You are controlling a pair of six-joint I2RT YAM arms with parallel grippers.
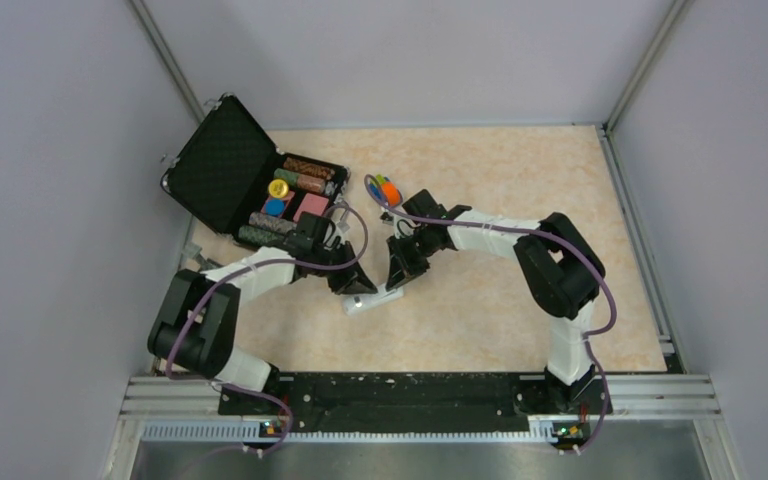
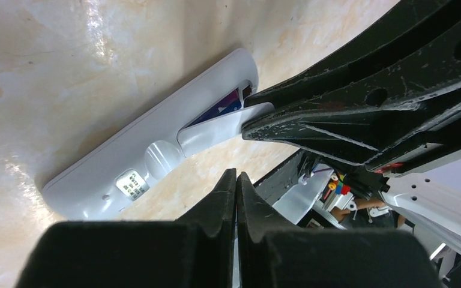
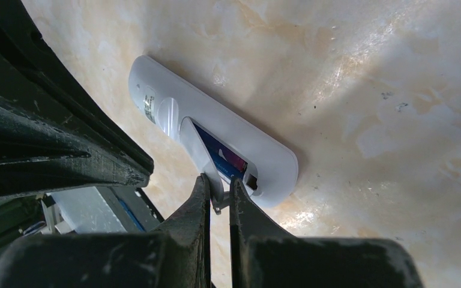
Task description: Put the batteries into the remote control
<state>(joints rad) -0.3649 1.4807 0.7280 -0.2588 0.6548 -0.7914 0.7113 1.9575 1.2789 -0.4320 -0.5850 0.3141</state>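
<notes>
Clamped on the thin free end of the white battery cover (image 3: 199, 150), the right gripper (image 3: 219, 180) holds that cover tilted up off the back of the remote control (image 3: 240, 135), with the cover's other end still at the handset near its round dimple. Its fingers are nearly together, and only the cover's edge sits between them. The left gripper (image 2: 237, 174) is clenched with its fingertips pressed against each other and nothing visible between them; it hangs just beside the far long edge of the remote, not touching it. The remote lies face down and flat on the marbled beige table (image 1: 480, 330), slightly left of the middle and toward the near side, directly beneath the two meeting grippers. In its open compartment under the raised cover the batteries (image 3: 219, 157) show as a strip of blue and purple, too hidden to tell whether one or two are seated. Farther back on the left stands an open black case (image 1: 225, 165) with striped chip stacks (image 1: 305, 175), and a small orange, blue and green toy car (image 1: 388, 190) sits just to its right.
</notes>
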